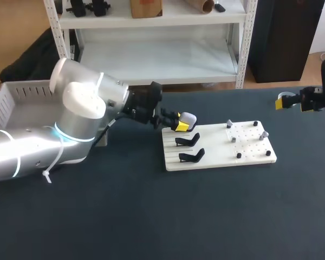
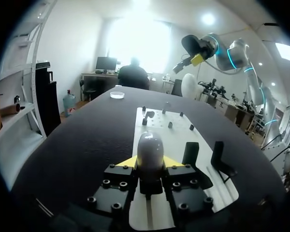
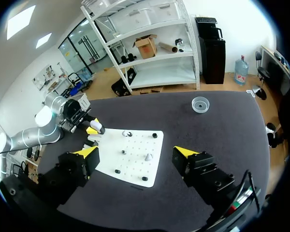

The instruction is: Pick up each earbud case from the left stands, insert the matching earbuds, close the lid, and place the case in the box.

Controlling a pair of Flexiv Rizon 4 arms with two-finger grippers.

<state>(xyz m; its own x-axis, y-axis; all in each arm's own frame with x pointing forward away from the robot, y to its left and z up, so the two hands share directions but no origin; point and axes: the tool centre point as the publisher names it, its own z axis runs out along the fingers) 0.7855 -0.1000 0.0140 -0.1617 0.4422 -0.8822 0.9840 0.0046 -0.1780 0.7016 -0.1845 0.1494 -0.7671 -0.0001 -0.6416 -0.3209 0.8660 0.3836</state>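
Observation:
A pale grey earbud case point(image 1: 188, 118) sits at the far end of the stand row on the white board point(image 1: 216, 158). My left gripper point(image 1: 181, 124) is shut on it, one yellow tip on each side. In the left wrist view the case point(image 2: 151, 150) stands upright between the fingers point(image 2: 128, 162). Its own stand is hidden beneath it. Two empty black stands point(image 1: 188, 140) point(image 1: 192, 156) are nearer on the board. Small earbuds point(image 1: 233, 139) rest on the board's right half. My right gripper point(image 1: 291, 101) hovers open at the table's far right, well away from the board point(image 3: 135, 159).
A grey box point(image 1: 11, 103) stands at the back left, behind my left arm. A small clear dish point(image 3: 200, 104) lies on the dark table beyond the board's far end.

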